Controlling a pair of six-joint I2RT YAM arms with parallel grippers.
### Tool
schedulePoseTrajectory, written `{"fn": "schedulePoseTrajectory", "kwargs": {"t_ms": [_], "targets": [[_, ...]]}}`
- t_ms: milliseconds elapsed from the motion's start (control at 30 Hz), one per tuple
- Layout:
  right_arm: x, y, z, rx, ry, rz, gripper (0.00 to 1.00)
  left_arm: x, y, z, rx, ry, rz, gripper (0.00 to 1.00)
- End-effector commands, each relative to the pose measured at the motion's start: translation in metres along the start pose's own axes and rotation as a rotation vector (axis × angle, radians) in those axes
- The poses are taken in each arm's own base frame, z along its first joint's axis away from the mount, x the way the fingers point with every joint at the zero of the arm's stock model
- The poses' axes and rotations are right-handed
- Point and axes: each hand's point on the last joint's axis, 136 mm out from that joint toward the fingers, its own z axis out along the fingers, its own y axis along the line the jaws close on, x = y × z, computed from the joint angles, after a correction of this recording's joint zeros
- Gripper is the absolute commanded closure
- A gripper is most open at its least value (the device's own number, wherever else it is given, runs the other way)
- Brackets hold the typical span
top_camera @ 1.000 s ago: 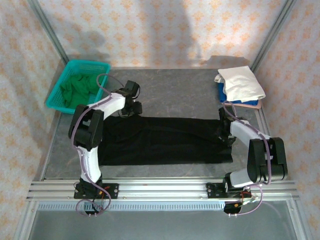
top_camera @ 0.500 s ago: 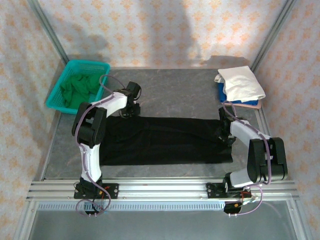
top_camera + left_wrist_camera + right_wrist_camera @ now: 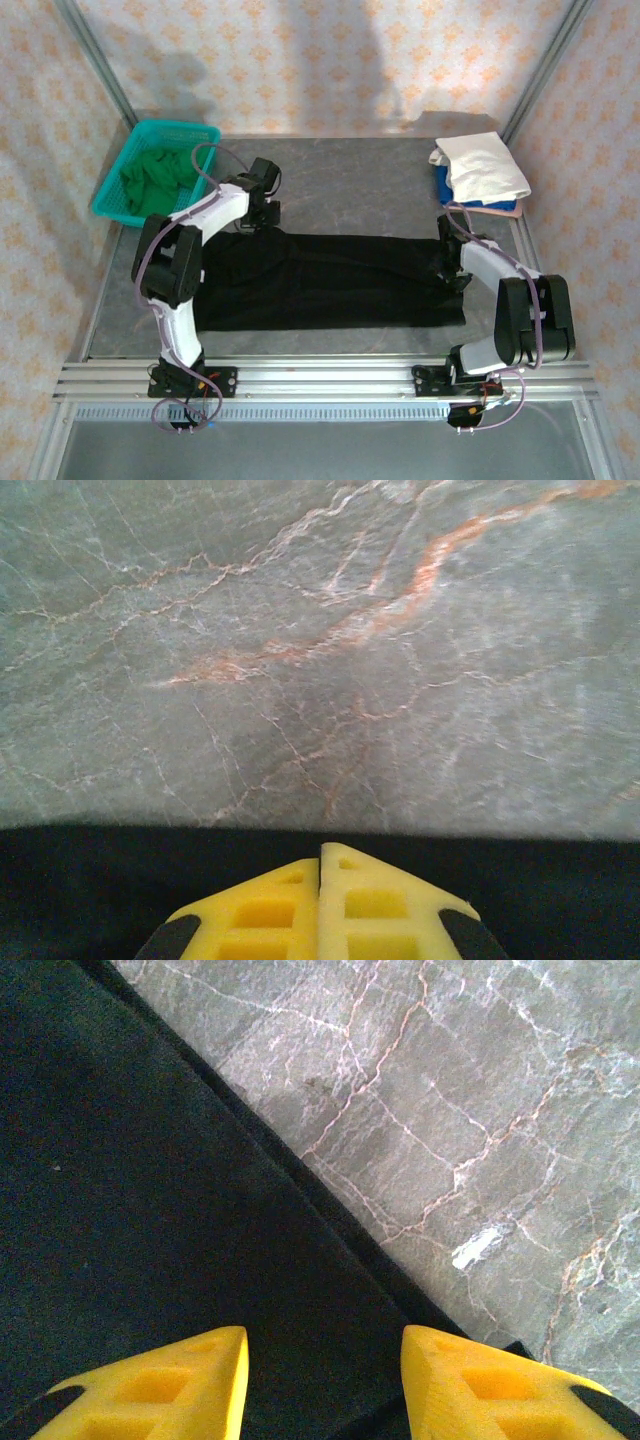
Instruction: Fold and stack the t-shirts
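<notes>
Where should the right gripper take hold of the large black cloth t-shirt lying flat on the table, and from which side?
The large black cloth t-shirt lies flat on the grey marble table, so only an edge gives something to pinch. Probably best is the edge near its far right corner, where the right gripper hovers open: come down from above, straddling that edge.

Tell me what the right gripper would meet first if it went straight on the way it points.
The right gripper would most likely meet the black t-shirt, near its edge; depth is hard to judge.
</notes>
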Motion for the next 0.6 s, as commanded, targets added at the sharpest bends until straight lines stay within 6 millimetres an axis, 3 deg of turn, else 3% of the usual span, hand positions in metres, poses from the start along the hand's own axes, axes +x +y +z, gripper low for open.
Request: {"fn": "schedulePoseTrajectory", "kwargs": {"t_ms": [0, 333, 567], "targets": [[-0.007, 0.000, -0.007, 0.005, -0.031, -0.007, 0.56, 0.008, -0.001, -0.038, -0.049, -0.038, 0.043, 0.96], [-0.008, -0.002, -0.012, 0.000, -0.040, -0.008, 0.56, 0.052, 0.004, -0.067, -0.145, -0.061, 0.108, 0.96], [-0.007, -0.002, -0.013, 0.002, -0.038, -0.013, 0.56, 0.077, -0.008, -0.098, -0.215, -0.118, 0.178, 0.96]]}}
